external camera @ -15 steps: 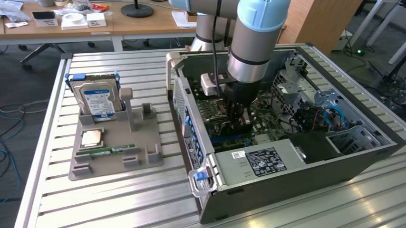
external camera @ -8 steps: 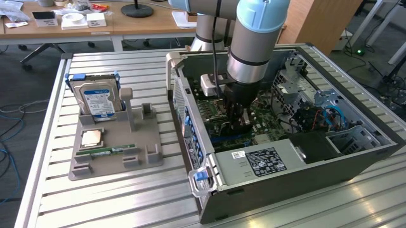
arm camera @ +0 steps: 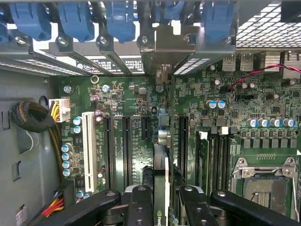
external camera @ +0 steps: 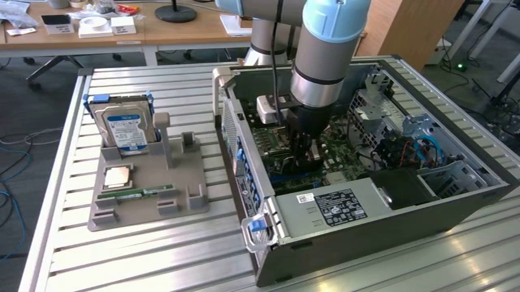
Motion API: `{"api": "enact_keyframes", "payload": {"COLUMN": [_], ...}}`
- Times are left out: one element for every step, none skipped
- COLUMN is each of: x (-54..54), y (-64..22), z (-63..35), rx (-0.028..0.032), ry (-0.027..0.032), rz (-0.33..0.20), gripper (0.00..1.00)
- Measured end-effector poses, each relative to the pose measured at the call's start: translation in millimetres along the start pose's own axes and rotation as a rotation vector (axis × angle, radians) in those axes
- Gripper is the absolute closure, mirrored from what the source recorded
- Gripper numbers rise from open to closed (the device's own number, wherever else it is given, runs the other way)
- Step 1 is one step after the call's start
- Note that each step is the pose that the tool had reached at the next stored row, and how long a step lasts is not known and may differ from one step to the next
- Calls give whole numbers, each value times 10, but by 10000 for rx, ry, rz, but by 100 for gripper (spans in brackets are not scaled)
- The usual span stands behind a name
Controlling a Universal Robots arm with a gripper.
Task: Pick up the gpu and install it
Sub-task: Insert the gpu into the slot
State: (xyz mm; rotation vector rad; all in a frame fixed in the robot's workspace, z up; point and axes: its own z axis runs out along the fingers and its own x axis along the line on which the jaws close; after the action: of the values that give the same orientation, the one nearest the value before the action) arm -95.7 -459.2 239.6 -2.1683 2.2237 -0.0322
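Evidently the fingers (arm camera: 139, 207) are pinching the gpu (arm camera: 161, 188) edge-on, holding it upright over the motherboard (arm camera: 141, 136) inside the open computer case (external camera: 406, 213) on the counter (external camera: 162, 255). Just beyond the fingers, the card's edge runs between the long black expansion slots (arm camera: 126, 141); if it sits slightly off the slot line, pressing down could jam it or scrape nearby components. At the far end, its metal bracket (arm camera: 171, 47) meets the rear panel with blue latches (arm camera: 75, 21), and may catch there, tilting the card.
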Motion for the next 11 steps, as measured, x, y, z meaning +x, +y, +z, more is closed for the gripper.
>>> {"api": "enact_keyframes", "payload": {"x": [-1, 0, 0, 0, 0, 0, 0, 0, 0, 0, 1], "y": [1, 6, 12, 16, 17, 17, 18, 19, 20, 21, 23], "z": [1, 4, 8, 10, 11, 11, 11, 11, 12, 14, 16], "rx": [1, 3, 8, 14, 15, 15, 14, 15, 15, 14, 14], "ry": [-1, 0, 0, -2, -3, -3, -3, -3, -3, -2, -1], "rz": [0, 1, -2, -5, -6, -8, -6, -4, -5, -6, -8], "gripper": [74, 74, 74, 74, 74, 74, 74, 74, 74, 74, 74]}}
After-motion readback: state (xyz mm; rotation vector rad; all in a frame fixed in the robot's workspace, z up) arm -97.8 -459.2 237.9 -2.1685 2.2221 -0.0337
